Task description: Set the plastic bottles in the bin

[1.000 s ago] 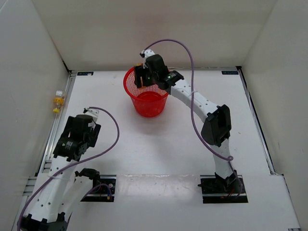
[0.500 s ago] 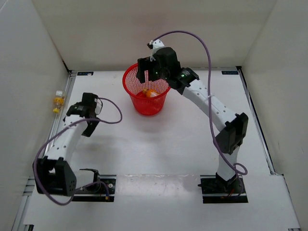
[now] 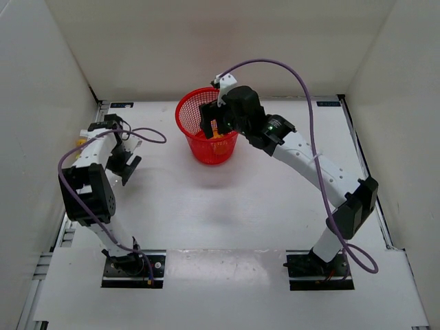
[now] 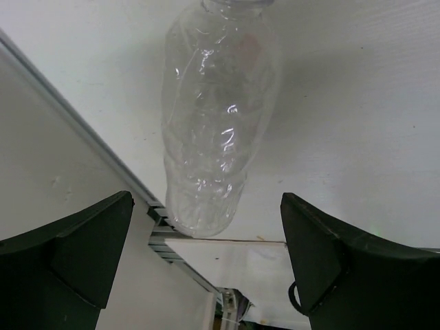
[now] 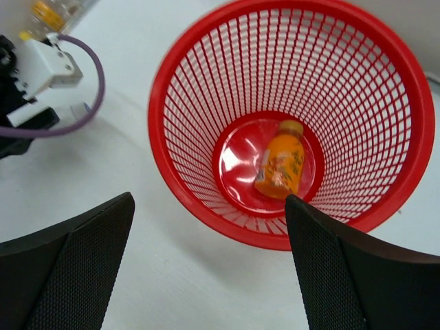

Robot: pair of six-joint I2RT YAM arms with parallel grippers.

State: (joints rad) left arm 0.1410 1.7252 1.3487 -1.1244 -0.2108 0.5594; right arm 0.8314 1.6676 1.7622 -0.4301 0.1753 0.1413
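The red mesh bin [image 3: 187,122] stands at the far middle of the table. The stubby orange bottle [image 5: 280,165] lies on its bottom and shows from above too [image 3: 216,133]. My right gripper [image 3: 210,125] hangs open and empty over the bin's near rim [image 5: 210,199]. The longer clear bottle [image 4: 216,117] lies on the table by the left wall rail, its base between the tips of my open left gripper [image 4: 206,199], untouched. The left gripper [image 3: 124,159] hides it from above. The tiny yellow-banded bottle [image 3: 81,142] sits at the left wall [image 5: 51,12].
White walls enclose the table on the left, back and right. A metal rail [image 4: 103,158] runs along the left wall beside the clear bottle. Purple cables [image 3: 275,65] loop off both arms.
The orange bottle left my right gripper and now lies in the bin; that gripper rose and drew back. My left arm came down over the clear bottle.
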